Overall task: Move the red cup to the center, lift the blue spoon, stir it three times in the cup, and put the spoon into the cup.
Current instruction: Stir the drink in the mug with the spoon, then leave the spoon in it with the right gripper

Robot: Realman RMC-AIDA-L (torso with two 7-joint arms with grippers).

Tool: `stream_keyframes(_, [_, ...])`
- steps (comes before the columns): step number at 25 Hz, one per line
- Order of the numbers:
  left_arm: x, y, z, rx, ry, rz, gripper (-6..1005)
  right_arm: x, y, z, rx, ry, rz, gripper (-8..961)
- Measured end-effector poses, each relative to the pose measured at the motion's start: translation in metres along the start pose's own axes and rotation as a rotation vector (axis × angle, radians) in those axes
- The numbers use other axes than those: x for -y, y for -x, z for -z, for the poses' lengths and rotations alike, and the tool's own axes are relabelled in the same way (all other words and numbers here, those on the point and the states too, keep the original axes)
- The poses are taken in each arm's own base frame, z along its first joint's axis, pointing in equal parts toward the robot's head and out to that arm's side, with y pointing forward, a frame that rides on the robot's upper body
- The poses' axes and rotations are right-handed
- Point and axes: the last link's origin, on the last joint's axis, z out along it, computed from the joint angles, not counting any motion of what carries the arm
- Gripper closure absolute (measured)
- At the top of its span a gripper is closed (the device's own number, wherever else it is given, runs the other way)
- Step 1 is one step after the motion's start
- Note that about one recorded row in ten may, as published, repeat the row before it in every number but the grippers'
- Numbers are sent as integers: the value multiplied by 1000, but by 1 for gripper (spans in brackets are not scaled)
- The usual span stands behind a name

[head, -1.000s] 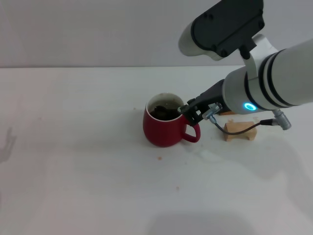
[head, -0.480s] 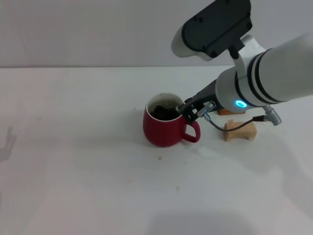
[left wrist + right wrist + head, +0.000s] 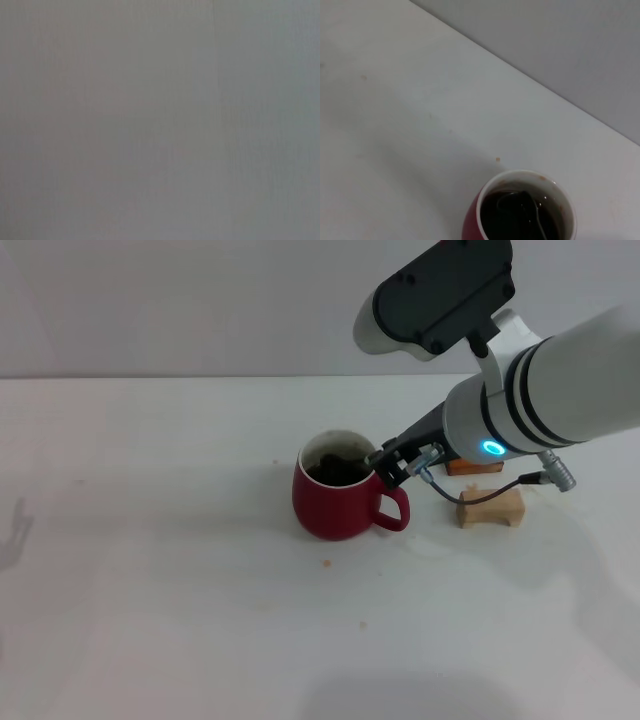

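Observation:
The red cup stands near the middle of the white table, handle to the right, holding dark liquid. My right gripper reaches in from the right and sits at the cup's right rim, just above the handle, pinched shut. In the right wrist view the cup is seen from above, with the blue spoon's grey metal neck and bowl dipped in the liquid. The spoon's pale handle is hidden by the gripper. My left gripper is out of view, and its wrist view shows only plain grey.
A tan wooden block lies right of the cup under my right arm. Just behind it is an orange-brown block. A few small crumbs dot the table in front of the cup.
My right arm's upper part swung a little to the left, while the gripper tip shifted only slightly at the cup's rim. The cup has stayed put.

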Motion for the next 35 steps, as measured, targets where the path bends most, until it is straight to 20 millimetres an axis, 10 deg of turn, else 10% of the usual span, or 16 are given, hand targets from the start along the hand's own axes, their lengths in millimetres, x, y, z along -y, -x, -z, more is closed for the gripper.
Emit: stream_keyframes(35, [-1,-1,-3,-3,5,-1,152,-14,0,-4,-3,54,10,828])
